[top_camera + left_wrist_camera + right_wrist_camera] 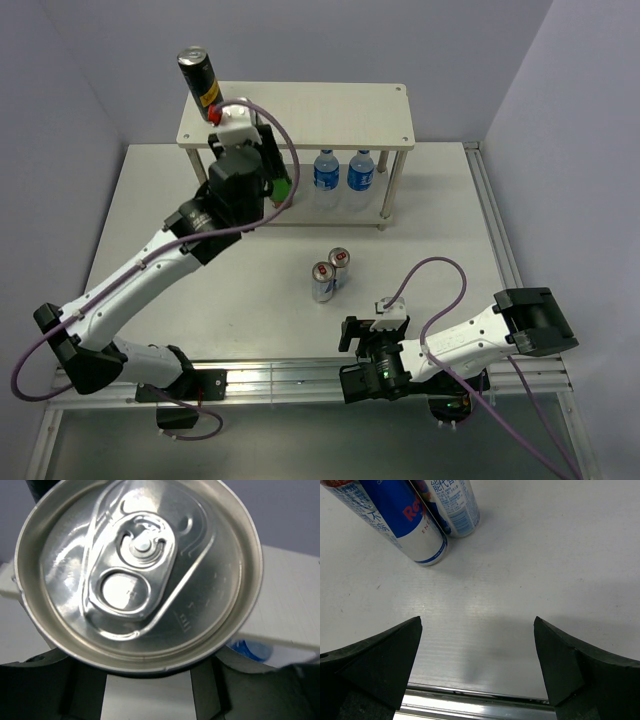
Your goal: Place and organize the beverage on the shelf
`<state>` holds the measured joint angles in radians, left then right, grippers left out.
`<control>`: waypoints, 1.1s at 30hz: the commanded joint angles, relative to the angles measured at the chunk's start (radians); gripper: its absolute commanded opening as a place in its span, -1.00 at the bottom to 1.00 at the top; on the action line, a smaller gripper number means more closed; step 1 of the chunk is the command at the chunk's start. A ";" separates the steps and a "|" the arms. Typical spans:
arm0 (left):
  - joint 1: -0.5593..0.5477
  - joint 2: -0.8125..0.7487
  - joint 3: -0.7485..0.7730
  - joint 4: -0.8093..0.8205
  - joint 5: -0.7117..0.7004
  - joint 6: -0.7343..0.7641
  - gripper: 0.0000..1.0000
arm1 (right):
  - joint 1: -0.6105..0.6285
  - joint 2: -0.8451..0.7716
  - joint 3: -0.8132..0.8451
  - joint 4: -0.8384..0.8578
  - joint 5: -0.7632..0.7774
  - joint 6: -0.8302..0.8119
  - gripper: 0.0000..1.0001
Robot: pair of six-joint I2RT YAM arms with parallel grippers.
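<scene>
Right gripper (477,625) is spread wide and empty, low over the table's near edge. Just ahead stand two slim blue-silver cans (330,272), upright, side by side. Farther back, two blue-labelled bottles (342,172) sit on the shelf (380,110), on its lower board. At the shelf top's far-left corner, a tall black can stands free; in front of it, the left gripper (218,112) is clamped on another can. The can is probably thin-walled, slick and tippy, so a gentle mid-body grip looks best.

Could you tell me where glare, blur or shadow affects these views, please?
Left wrist: the can fills the frame, its lid glaring brightly, and the shelf behind is blurred. Right wrist: the table is sharp, with a soft shadow between the dark fingers. Top view: even light, faint shadows.
</scene>
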<state>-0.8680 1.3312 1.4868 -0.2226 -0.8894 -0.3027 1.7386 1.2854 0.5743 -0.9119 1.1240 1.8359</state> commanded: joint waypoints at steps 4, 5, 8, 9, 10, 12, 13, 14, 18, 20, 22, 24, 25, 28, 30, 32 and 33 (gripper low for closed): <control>0.135 0.117 0.239 0.012 0.113 0.123 -0.99 | 0.012 -0.009 0.001 -0.021 0.031 0.054 1.00; 0.158 0.135 0.262 0.005 0.119 0.129 -0.99 | 0.012 -0.011 -0.001 -0.025 0.033 0.059 1.00; 0.190 0.207 0.355 -0.044 0.130 0.128 -0.99 | 0.013 -0.011 0.001 -0.038 0.033 0.069 1.00; 0.196 0.229 0.369 -0.043 0.130 0.129 -0.99 | 0.013 -0.009 0.001 -0.045 0.033 0.077 1.00; 0.202 0.235 0.368 -0.035 0.132 0.132 -0.99 | 0.015 -0.011 0.001 -0.047 0.033 0.082 1.00; 0.210 0.252 0.371 -0.015 0.139 0.135 -0.99 | 0.015 -0.011 -0.004 -0.044 0.031 0.082 1.00; 0.222 0.260 0.375 -0.015 0.141 0.134 -0.99 | 0.015 -0.011 -0.005 -0.042 0.030 0.082 1.00; 0.227 0.269 0.383 -0.023 0.147 0.128 -0.99 | 0.015 -0.011 -0.004 -0.044 0.030 0.082 1.00; 0.241 0.299 0.400 -0.011 0.139 0.131 -0.99 | 0.015 -0.011 -0.008 -0.062 0.026 0.102 1.00; 0.245 0.306 0.406 -0.009 0.142 0.132 -0.99 | 0.016 -0.015 -0.011 -0.056 0.026 0.097 1.00; 0.251 0.319 0.417 -0.007 0.138 0.135 -0.99 | 0.016 -0.015 -0.011 -0.055 0.026 0.097 1.00; 0.257 0.336 0.434 -0.014 0.138 0.137 -0.99 | 0.016 -0.015 -0.008 -0.056 0.026 0.095 1.00; 0.262 0.342 0.440 -0.015 0.144 0.136 -0.99 | 0.016 -0.014 -0.008 -0.058 0.026 0.097 1.00; 0.271 0.355 0.448 -0.017 0.152 0.132 -0.86 | 0.019 -0.011 -0.007 -0.058 0.026 0.097 1.00; 0.273 0.361 0.445 -0.015 0.155 0.132 -0.61 | 0.018 -0.011 -0.005 -0.061 0.026 0.097 1.00; 0.274 0.364 0.443 -0.014 0.158 0.137 -0.26 | 0.018 -0.012 -0.005 -0.059 0.025 0.097 1.00; 0.274 0.364 0.437 -0.014 0.159 0.136 -0.11 | 0.018 -0.011 -0.005 -0.061 0.025 0.097 1.00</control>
<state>-0.5987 1.7016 1.8759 -0.3088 -0.7399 -0.1909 1.7481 1.2850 0.5674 -0.9546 1.1233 1.8881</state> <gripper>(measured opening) 0.603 0.998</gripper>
